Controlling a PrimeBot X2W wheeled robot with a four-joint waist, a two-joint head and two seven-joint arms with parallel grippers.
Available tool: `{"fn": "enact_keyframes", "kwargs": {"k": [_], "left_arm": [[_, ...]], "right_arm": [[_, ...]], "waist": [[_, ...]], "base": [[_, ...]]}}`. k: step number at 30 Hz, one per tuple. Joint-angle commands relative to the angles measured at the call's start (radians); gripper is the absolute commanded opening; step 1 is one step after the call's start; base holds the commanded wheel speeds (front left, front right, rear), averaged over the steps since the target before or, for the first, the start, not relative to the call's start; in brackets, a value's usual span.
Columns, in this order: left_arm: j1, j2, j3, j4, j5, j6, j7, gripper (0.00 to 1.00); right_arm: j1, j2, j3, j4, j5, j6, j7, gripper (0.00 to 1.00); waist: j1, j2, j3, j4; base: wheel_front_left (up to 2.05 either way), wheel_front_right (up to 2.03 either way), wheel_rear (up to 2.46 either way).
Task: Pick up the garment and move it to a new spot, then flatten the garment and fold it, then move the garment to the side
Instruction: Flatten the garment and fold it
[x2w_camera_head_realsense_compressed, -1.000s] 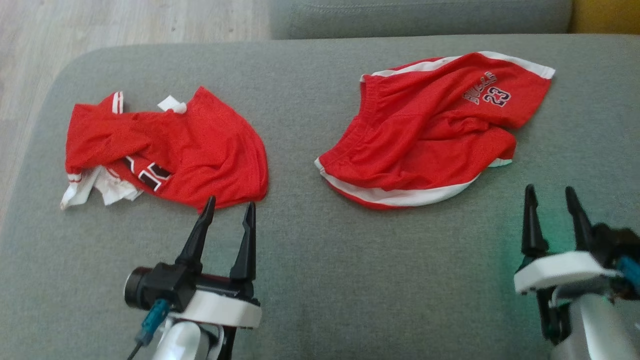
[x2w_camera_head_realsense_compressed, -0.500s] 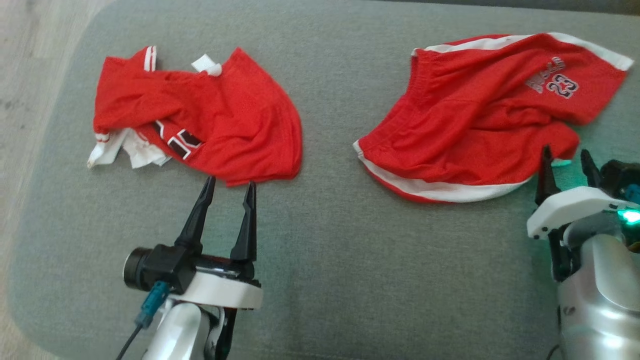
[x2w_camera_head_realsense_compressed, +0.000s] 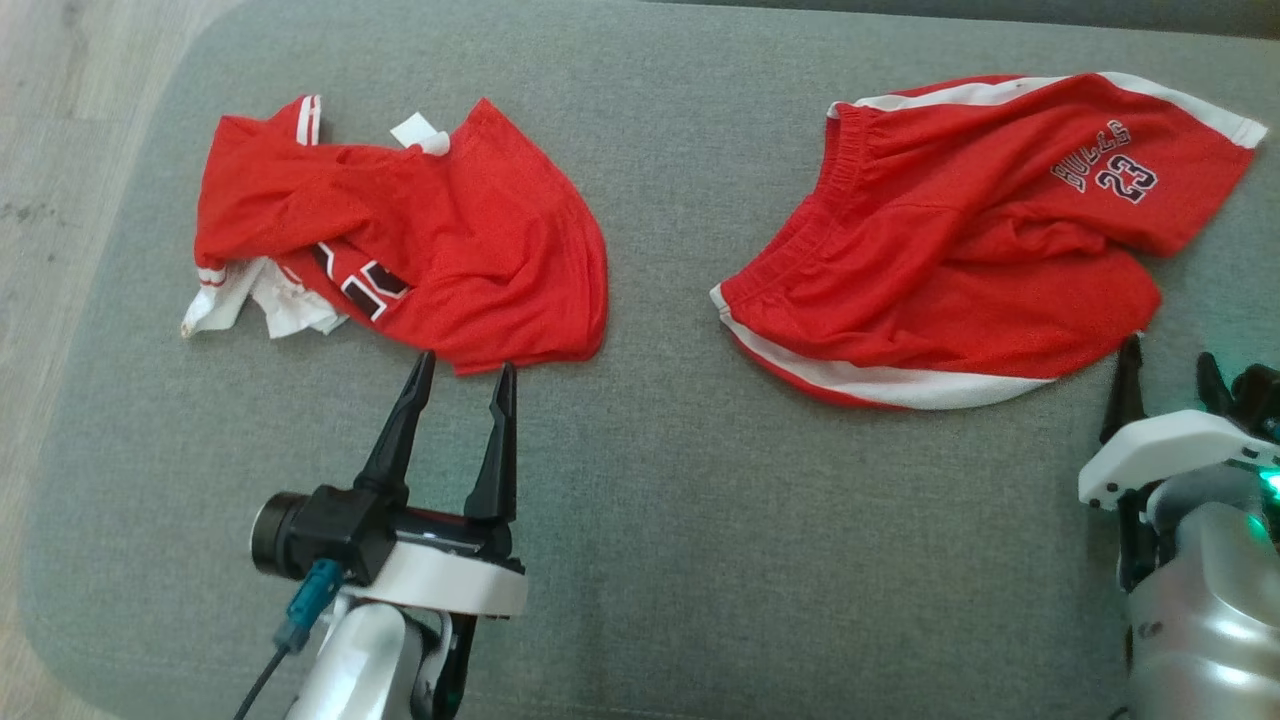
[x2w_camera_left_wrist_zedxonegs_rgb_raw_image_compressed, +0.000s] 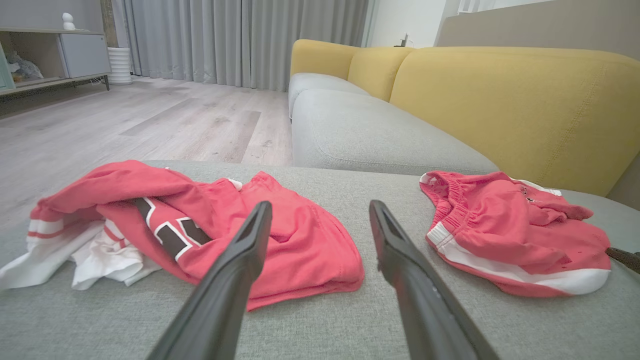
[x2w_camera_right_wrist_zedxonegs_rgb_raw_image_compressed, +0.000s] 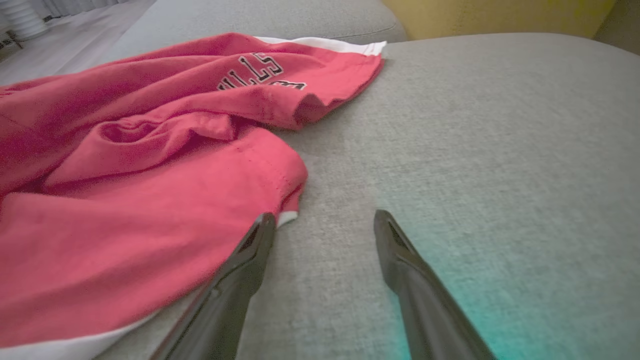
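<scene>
Two red garments lie crumpled on the grey cushion (x2w_camera_head_realsense_compressed: 700, 550). A jersey (x2w_camera_head_realsense_compressed: 450, 230) with white trim and dark lettering is on the left. Shorts (x2w_camera_head_realsense_compressed: 960, 250) with white side stripes and the number 23 are on the right. My left gripper (x2w_camera_head_realsense_compressed: 465, 362) is open, its fingertips just short of the jersey's (x2w_camera_left_wrist_zedxonegs_rgb_raw_image_compressed: 300, 250) near hem. The left wrist view shows this gripper (x2w_camera_left_wrist_zedxonegs_rgb_raw_image_compressed: 320, 205) with nothing between its fingers. My right gripper (x2w_camera_head_realsense_compressed: 1168, 352) is open beside the shorts' (x2w_camera_right_wrist_zedxonegs_rgb_raw_image_compressed: 125, 175) near right corner. In the right wrist view the gripper's (x2w_camera_right_wrist_zedxonegs_rgb_raw_image_compressed: 324, 215) left finger is close to the hem.
The cushion's rounded left edge drops to a pale wooden floor (x2w_camera_head_realsense_compressed: 60, 100). A yellow sofa back (x2w_camera_left_wrist_zedxonegs_rgb_raw_image_compressed: 500, 100) and another grey seat (x2w_camera_left_wrist_zedxonegs_rgb_raw_image_compressed: 360, 135) lie beyond. Bare cushion stretches between the two garments and in front of them.
The head camera has tilted and turned, so the whole picture has shifted. My right gripper has come up to the shorts' near right corner. The left gripper has stayed by the jersey's hem.
</scene>
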Motion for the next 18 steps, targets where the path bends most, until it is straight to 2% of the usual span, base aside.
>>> {"fn": "enact_keyframes", "kwargs": {"k": [1,6,18], "left_arm": [[-0.024,0.000,0.021,-0.028,0.003,-0.002,-0.010,1.00],[-0.021,-0.001,0.020,-0.028,0.006,-0.005,-0.010,1.00],[-0.020,-0.001,0.008,-0.021,0.001,-0.005,-0.010,1.00]], "right_arm": [[-0.045,-0.005,0.006,-0.005,-0.024,0.007,-0.016,1.00],[-0.062,-0.005,-0.041,0.037,-0.072,0.007,-0.034,1.00],[-0.125,-0.005,-0.031,0.124,-0.092,0.007,-0.065,1.00]], "waist": [[0.0000,0.0000,-0.003,-0.003],[0.0000,0.0000,-0.006,-0.007],[0.0000,0.0000,-0.004,0.008]], "base": [[0.00,0.00,0.00],[0.00,0.00,0.00],[0.00,0.00,0.00]]}}
